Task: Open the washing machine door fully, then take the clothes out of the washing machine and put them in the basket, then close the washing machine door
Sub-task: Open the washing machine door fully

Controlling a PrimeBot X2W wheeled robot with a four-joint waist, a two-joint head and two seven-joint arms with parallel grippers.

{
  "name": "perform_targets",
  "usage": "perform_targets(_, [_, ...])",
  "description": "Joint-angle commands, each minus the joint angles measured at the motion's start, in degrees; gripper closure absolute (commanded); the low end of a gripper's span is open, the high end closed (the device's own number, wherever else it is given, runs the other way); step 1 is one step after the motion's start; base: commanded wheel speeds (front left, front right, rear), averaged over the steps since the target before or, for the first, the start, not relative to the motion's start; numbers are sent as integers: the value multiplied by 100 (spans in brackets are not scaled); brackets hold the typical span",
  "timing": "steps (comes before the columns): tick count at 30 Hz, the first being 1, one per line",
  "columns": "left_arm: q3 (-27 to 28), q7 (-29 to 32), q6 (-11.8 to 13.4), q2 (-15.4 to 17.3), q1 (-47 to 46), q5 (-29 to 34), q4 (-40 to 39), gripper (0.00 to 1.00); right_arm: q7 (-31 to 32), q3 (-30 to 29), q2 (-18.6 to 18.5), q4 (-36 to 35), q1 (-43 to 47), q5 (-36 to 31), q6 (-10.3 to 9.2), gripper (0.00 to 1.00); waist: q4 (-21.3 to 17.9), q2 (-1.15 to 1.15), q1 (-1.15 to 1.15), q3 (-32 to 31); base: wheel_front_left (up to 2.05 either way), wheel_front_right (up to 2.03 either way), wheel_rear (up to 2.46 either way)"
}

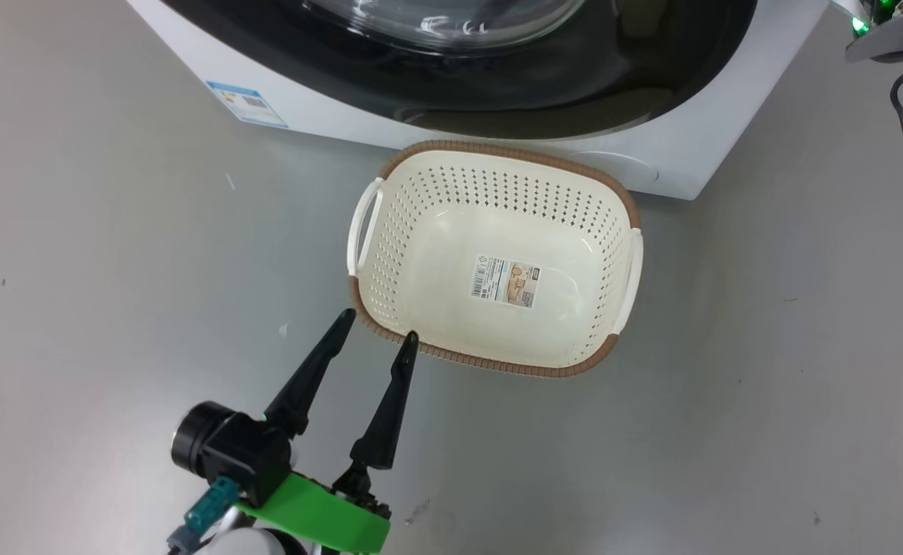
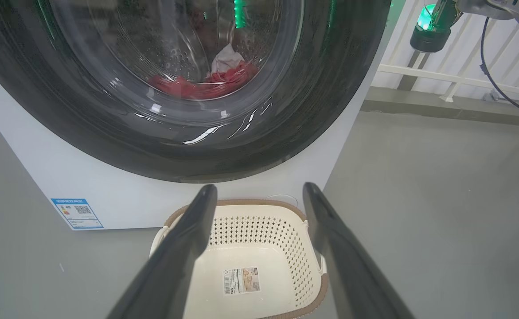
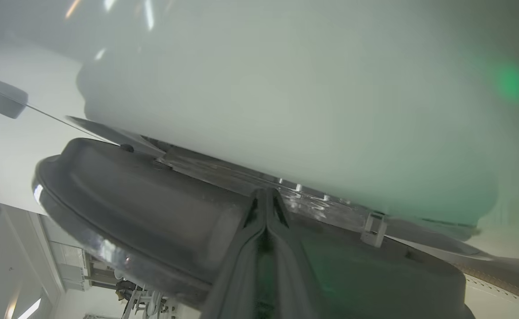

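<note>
Fingers of the right gripper are pressed together, holding nothing, tips at the door's edge. Best to hook behind the rim and swing wide. The left gripper gapes empty over the basket — clothes wait inside the washing machine.

The head camera looked steeply down from above at the basket on the floor, with the washing machine along the far edge. The left wrist camera sat low and near. It faced along the left gripper toward the washing machine door. Both views shared the basket and the blue label. The right wrist camera sat tilted, very close against the door's black edge.
</note>
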Motion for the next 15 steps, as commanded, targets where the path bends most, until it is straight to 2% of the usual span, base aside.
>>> perform_targets(1, [155,-69,-32,79,-96,-45,-122,0,137,82,157,-74,-118,24,19,100,39,0,0,54,0,0,0])
perform_targets(7, [154,-69,-32,47,-128,-65,-86,0,391,147,226,5,-146,81,19,100,65,0,0,40,0,0,0])
perform_targets(15, [183,-69,-32,21,-64,-39,-50,0,567,205,296,-237,303,167,19,100,23,0,0,-188,0,0,0])
